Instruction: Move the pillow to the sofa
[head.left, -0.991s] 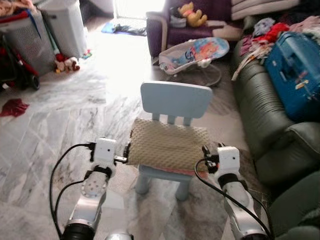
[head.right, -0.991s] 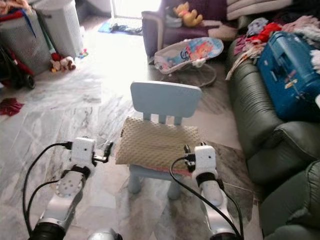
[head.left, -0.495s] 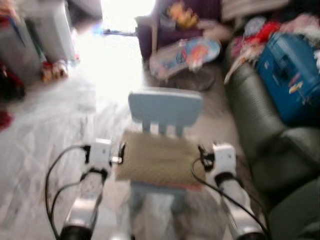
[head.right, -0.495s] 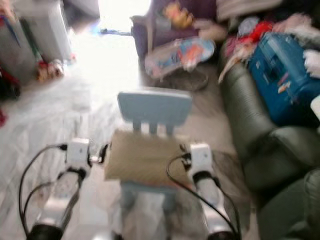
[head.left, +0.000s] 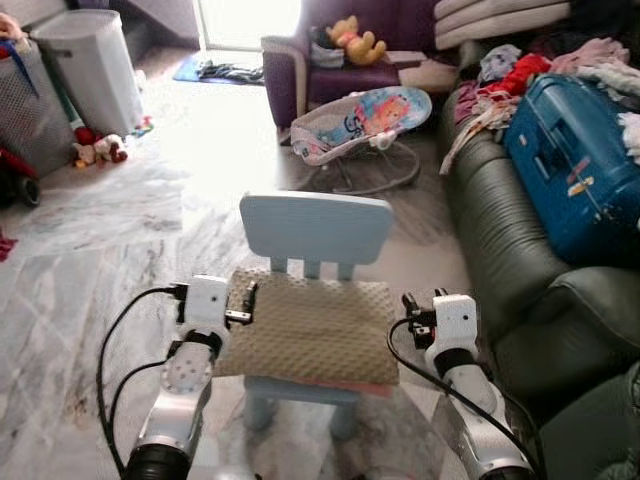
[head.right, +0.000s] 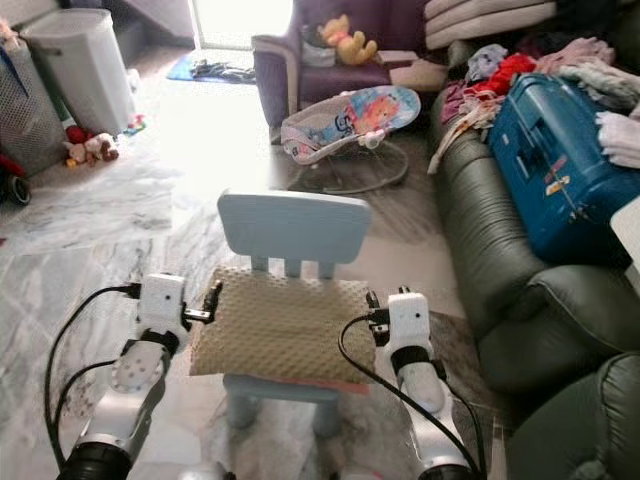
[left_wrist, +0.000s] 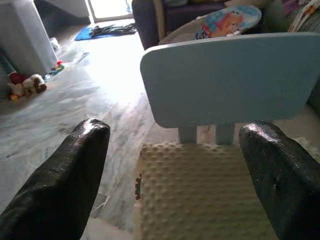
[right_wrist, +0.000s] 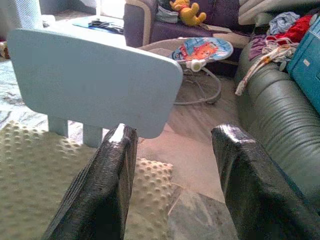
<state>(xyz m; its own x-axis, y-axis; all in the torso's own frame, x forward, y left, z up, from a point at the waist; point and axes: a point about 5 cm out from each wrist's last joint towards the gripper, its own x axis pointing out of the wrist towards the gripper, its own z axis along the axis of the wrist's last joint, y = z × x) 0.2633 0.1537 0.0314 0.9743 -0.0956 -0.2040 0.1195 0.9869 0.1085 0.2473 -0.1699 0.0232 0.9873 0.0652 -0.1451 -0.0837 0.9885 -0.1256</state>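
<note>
A beige bumpy pillow (head.left: 310, 330) lies flat on the seat of a small light-blue chair (head.left: 315, 228). My left gripper (head.left: 245, 300) is at the pillow's left edge, and my right gripper (head.left: 410, 310) is at its right edge. In the left wrist view the left gripper (left_wrist: 175, 132) is open, its black fingers (left_wrist: 75, 170) wide apart, with the pillow (left_wrist: 200, 195) ahead between them. The right gripper (right_wrist: 175, 132) is open too, with the pillow's corner (right_wrist: 50, 170) beside one finger. The dark green sofa (head.left: 520, 260) runs along the right.
A blue suitcase (head.left: 575, 160) and loose clothes (head.left: 520, 70) cover the sofa's far part. A baby bouncer (head.left: 360, 115) and a purple armchair (head.left: 300, 60) stand behind the chair. A white bin (head.left: 90, 70) and toys (head.left: 95, 150) are far left on the marble floor.
The whole picture shifted, so the camera moved; the chair sits slightly lower and further left in view. Both grippers keep their places at the pillow's two edges.
</note>
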